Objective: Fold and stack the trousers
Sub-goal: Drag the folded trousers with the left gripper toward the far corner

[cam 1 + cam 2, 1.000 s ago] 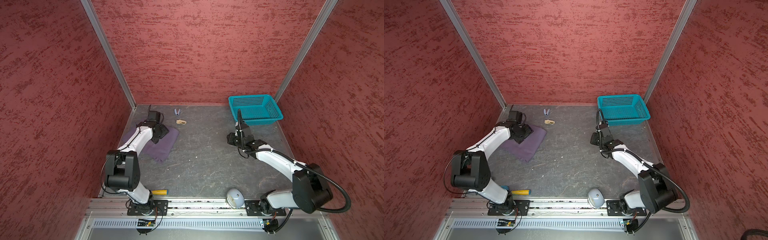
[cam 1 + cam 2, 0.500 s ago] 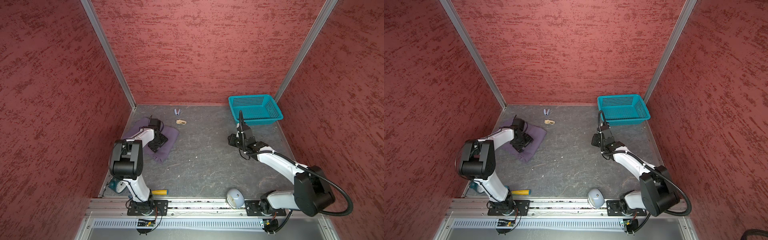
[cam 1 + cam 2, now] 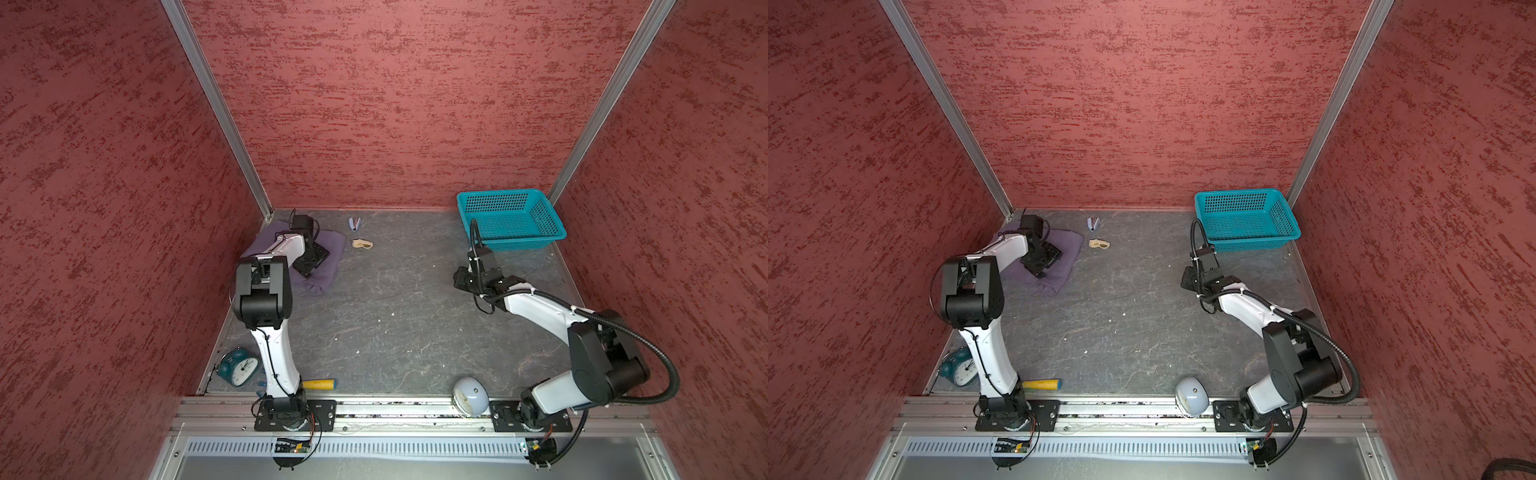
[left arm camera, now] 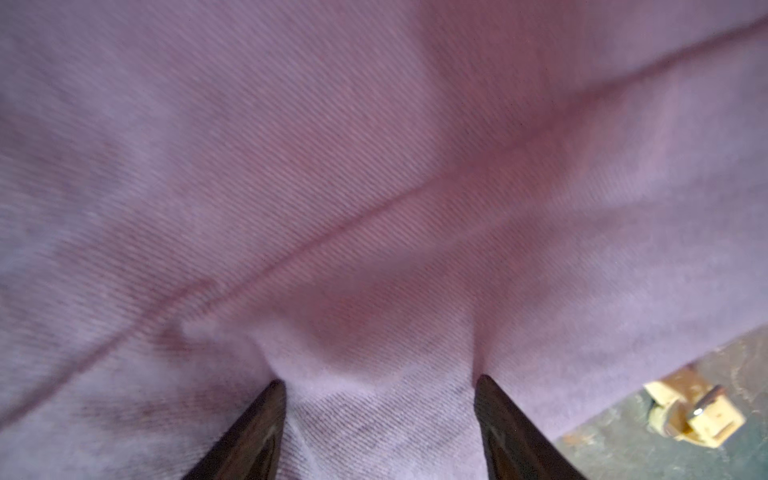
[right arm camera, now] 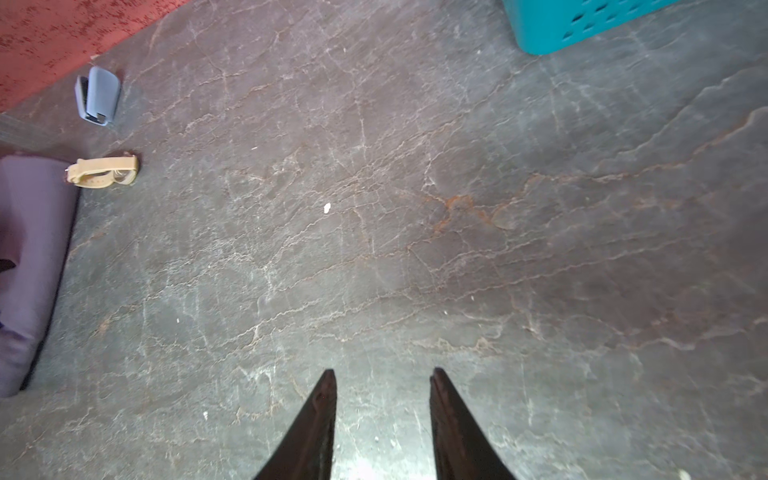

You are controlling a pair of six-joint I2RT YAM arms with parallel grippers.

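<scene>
The trousers (image 3: 334, 253) lie folded on the table (image 3: 395, 324), in the back corner opposite the basket (image 3: 521, 241) and well apart from it. The left gripper (image 4: 380, 386) presses on them with jaws spread and cloth bulging between. The right gripper (image 5: 382, 372) hovers near the basket, jaws parted, holding nothing.

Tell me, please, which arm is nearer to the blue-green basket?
Right. The right arm ends just in front of the basket, not touching it. The left arm is far across the table, its jaws on the trousers.
</scene>
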